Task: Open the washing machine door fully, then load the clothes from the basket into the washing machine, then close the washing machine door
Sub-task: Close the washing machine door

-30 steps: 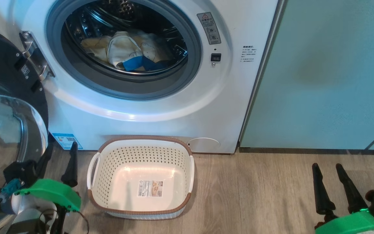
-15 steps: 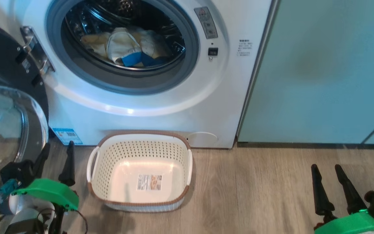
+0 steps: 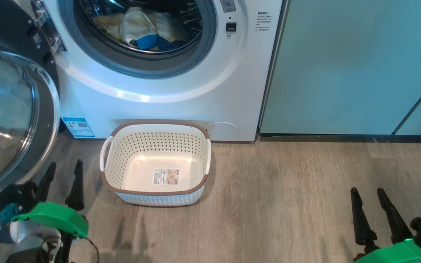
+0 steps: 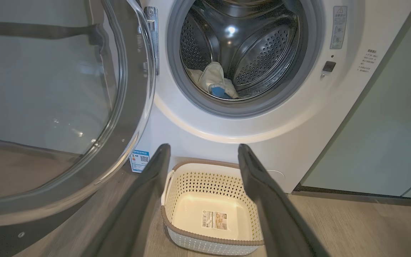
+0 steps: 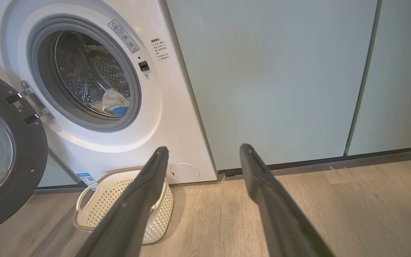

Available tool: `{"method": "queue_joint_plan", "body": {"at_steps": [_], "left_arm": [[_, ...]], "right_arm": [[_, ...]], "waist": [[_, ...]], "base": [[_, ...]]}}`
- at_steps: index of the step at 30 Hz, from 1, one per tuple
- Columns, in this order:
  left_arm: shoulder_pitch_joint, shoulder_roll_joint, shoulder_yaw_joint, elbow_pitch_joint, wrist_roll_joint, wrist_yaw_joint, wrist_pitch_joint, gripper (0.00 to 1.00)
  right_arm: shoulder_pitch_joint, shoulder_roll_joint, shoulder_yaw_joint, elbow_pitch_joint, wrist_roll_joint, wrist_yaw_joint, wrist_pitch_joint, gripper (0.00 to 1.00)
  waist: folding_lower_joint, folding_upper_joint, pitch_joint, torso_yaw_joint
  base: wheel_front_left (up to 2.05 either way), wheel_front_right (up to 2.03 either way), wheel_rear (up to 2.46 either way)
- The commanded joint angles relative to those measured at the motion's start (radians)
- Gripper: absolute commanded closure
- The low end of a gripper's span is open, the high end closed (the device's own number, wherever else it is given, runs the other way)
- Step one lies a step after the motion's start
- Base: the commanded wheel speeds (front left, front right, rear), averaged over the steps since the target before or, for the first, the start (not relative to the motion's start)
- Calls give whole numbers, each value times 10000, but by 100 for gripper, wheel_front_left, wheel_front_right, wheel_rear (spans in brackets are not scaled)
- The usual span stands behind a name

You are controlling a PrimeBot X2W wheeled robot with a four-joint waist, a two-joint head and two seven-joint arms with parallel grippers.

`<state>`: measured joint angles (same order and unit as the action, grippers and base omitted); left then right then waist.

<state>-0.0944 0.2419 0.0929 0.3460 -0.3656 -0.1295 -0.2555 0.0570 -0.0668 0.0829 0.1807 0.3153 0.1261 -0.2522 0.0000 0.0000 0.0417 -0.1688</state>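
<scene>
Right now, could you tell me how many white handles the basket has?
2: one handle on the left end of the basket, another handle on the right end.

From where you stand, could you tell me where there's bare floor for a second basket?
The widest bare floor lies between the basket and the right gripper, with the pale-green cabinets behind. It is crowded on the left: the open washing machine door, the left gripper and the basket sit close together.
</scene>
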Motion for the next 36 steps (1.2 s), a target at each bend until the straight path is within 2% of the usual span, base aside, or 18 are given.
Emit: {"method": "queue_joint_plan", "body": {"at_steps": [1,20,28,36], "left_arm": [[-287,261,428,-318,-49,-11,-63,0],[-274,23,668,-355,129,-11,-63,0],[-313,-175,922,-350,235,0,-63,0],[-391,-361,1060,-319,411,-4,-63,0]], "right_arm": [[-259,-236,164,-357,-48,46,-96,0],[-210,-248,54,-415,-76,46,-96,0],[-217,-215,42,-439,-85,46,-96,0],[-250,-324,92,-432,-88,46,-96,0]], "waist": [[0,0,-13,5],[0,0,-24,317],[0,0,35,942],[0,0,29,2006]], "base": [[-67,67,0],[-10,10,0],[0,0,0],[0,0,0]]}}
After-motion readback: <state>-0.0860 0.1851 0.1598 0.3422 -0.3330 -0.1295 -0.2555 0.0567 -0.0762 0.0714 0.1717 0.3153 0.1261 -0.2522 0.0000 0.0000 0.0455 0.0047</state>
